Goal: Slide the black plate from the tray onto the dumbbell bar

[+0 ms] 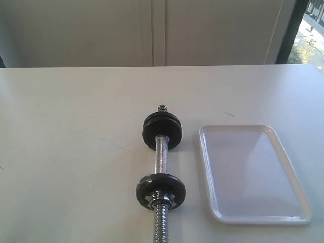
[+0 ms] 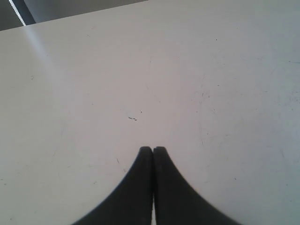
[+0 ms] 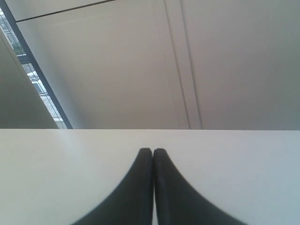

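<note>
The dumbbell bar (image 1: 160, 161) lies on the white table, running from far to near. The black plate (image 1: 162, 130) stands on the bar's far end, with a short threaded stub showing beyond it. Near the front, a second black disc with a silver star-shaped nut (image 1: 161, 191) sits on the bar. The white tray (image 1: 298, 190) lies right of the bar with nothing in it. My left gripper (image 2: 153, 149) is shut on nothing above bare table. My right gripper (image 3: 153, 150) is also shut and empty. Neither gripper shows in the exterior view.
The table's far edge (image 1: 162, 67) meets a pale wall. A window strip (image 1: 309, 40) shows at the far right. In the right wrist view, the table edge (image 3: 225, 130) faces wall panels.
</note>
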